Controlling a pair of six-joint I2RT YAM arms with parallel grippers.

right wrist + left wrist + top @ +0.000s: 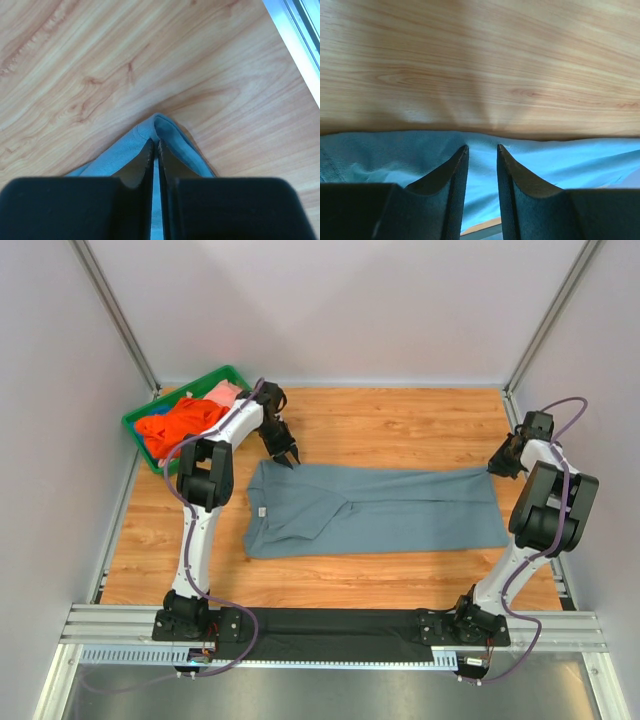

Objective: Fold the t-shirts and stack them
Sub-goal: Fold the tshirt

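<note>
A slate grey-blue t-shirt [375, 508] lies spread lengthways across the wooden table, its small white neck label [261, 510] at the left end. My left gripper [287, 456] is at the shirt's far left corner. In the left wrist view its gripper [482, 148] has the jaws parted over the shirt's edge [560, 160]. My right gripper [497, 466] is at the far right corner. In the right wrist view it [155, 141] is shut on a pinched fold of the shirt [127, 147]. An orange t-shirt [180, 425] and a pale pink one [225, 392] lie in the bin.
A green plastic bin [228, 371] stands at the far left corner, just behind the left arm. Metal frame posts and pale walls enclose the table. An aluminium rail [295, 35] runs along the right edge, close to the right gripper.
</note>
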